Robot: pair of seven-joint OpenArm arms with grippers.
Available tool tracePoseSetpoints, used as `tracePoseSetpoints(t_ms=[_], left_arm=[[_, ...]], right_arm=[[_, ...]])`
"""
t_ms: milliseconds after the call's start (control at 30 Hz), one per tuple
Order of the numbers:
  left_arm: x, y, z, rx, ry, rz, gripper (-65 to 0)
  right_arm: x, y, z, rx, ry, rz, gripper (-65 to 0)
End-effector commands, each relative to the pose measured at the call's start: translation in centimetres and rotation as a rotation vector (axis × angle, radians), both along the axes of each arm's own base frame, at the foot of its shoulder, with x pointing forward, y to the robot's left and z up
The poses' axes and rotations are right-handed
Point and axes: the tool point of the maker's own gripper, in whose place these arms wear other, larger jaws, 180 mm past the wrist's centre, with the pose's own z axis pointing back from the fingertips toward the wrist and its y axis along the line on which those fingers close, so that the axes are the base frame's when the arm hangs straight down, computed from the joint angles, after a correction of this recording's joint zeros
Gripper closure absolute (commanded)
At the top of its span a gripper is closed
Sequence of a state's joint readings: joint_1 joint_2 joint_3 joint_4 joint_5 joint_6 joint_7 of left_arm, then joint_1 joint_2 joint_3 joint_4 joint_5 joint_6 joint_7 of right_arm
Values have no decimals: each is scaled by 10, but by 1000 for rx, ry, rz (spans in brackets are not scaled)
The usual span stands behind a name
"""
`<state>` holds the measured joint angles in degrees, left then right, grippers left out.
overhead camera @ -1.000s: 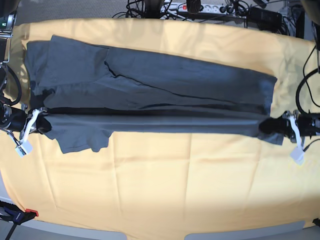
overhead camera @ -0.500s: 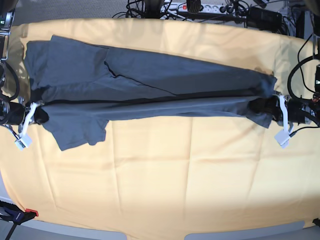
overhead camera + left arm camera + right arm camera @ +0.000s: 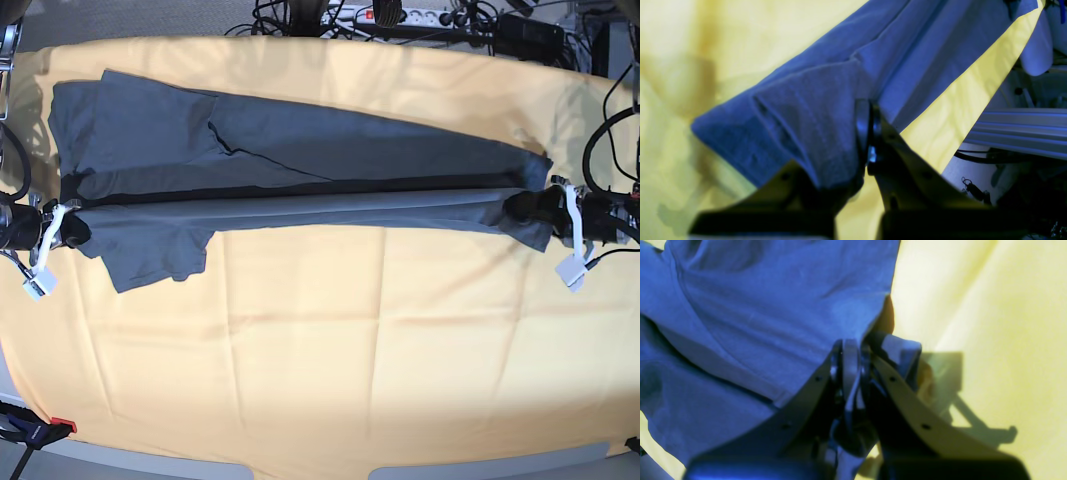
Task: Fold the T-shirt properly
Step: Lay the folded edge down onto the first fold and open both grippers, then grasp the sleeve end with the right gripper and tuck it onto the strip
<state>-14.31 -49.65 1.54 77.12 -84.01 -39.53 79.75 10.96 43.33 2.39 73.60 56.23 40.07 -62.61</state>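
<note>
I see the T-shirt stretched between my left gripper and right gripper, both clamped on its ends, yellow tablecloth beneath, cables behind.

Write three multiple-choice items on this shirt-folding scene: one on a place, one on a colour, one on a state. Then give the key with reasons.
1. Where do the two grippers hold the T-shirt?
A. At its opposite ends
B. Both at its middle
C. Both at one sleeve

2. What colour is the tablecloth?
A. White
B. Yellow
C. Green

3. What state is the left gripper in?
A. Open above the cloth
B. Shut on nothing
C. Shut on the T-shirt

Key:
1 A: the right gripper pinches one end and the left gripper the other, with the fabric stretched between them.
2 B: yellow cloth surrounds the shirt.
3 C: the left wrist view shows fabric clamped in its jaws.
</note>
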Motion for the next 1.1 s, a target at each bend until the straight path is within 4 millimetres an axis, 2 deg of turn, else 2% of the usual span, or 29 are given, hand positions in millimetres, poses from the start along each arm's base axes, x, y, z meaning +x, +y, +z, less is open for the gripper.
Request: tracePoseSetpoints(t_ms=[0,200,433,467,567,600,633,833,900,1067], left_arm=[[7,9,13,26,-41,-3,0],[3,35,-1,182,-21,6,0],[3,31,2,150,-21,5,0],[3,30,3,144,-22,5,-40],[3,24,8,100,-26,4,-338],[4,21,10,77,-20,16,-410],[4,19,12,57,-17,21,-446],[3,17,12,47,-16,20,-451],[3,17,12,47,-16,21,-451],[4,18,12,44,6,50,-451]], right_arm=[[9,-12,19,-29,-46,-7,0],[9,-12,19,-29,-46,-7,0],[10,-10,20,-15,-50,-7,0],[10,-9,21,-9,-52,-7,-25],[12,-7,24,5,-59,-6,-293],[12,-8,25,8,-62,-7,-364],[13,-7,27,17,-71,-8,-399],[39,17,61,187,-223,-16,-405],[45,20,53,160,-243,-21,-405],[62,29,14,53,-242,-153,-405]])
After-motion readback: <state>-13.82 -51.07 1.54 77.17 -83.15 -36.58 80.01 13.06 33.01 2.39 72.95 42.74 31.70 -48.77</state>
